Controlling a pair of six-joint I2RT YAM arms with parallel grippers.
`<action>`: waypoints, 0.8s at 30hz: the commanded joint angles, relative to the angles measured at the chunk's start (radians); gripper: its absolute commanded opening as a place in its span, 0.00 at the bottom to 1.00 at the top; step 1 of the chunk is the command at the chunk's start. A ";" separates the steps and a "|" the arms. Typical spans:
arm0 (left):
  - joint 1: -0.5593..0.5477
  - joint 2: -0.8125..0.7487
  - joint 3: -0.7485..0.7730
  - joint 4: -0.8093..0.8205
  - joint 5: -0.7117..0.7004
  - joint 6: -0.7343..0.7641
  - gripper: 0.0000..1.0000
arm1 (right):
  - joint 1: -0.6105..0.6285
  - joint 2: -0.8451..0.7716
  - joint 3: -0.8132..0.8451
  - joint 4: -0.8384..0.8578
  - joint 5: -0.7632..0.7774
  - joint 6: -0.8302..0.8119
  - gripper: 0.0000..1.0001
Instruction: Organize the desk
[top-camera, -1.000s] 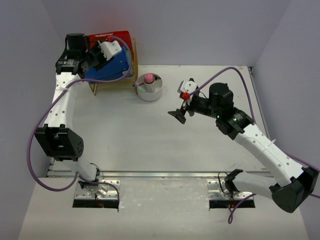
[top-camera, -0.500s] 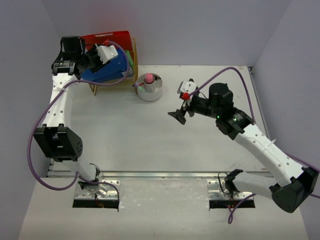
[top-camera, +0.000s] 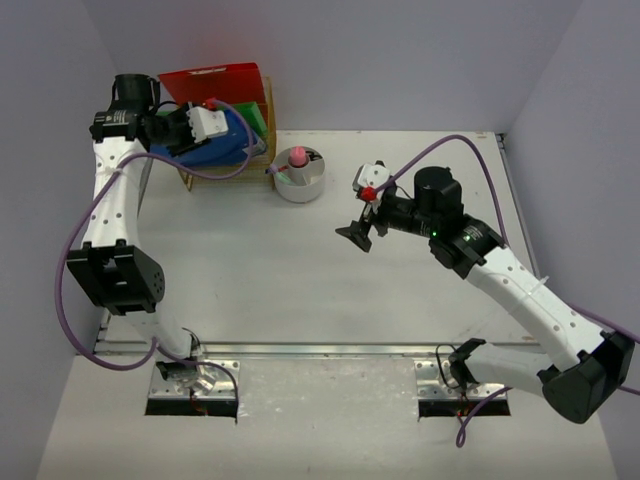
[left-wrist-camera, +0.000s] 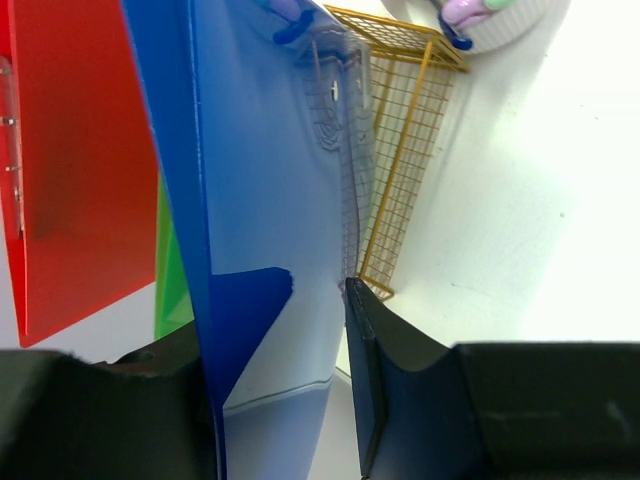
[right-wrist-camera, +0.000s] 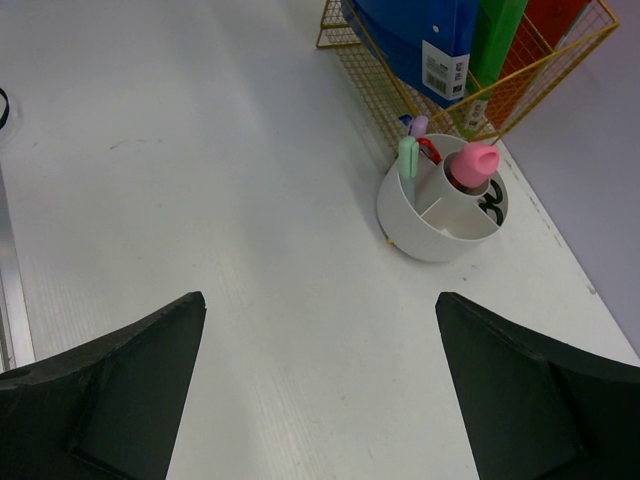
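Clamps upright blue plastic binder (left-wrist-camera: 260, 200) in left gripper (left-wrist-camera: 280, 400), at gold wire rack (left-wrist-camera: 400, 150) on flat white desk (top-camera: 300, 290) — holds right gripper (right-wrist-camera: 320, 335) wide open, empty, well apart.

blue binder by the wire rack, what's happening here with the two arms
The left gripper is clamped on the blue binder, which leans in the gold wire rack at the far left corner of the desk, next to a green folder and a red folder. The right gripper hangs open and empty above the middle of the desk, facing a round white organizer with pens in it.
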 joint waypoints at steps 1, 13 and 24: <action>0.010 -0.049 0.033 -0.063 0.049 0.080 0.00 | -0.004 0.012 0.026 0.028 -0.014 0.013 0.99; 0.009 -0.081 0.068 -0.030 0.052 0.061 0.00 | -0.004 0.021 0.031 0.029 -0.015 0.014 0.99; 0.011 -0.077 0.088 -0.024 0.020 0.071 0.00 | -0.004 0.025 0.041 0.028 -0.017 0.023 0.99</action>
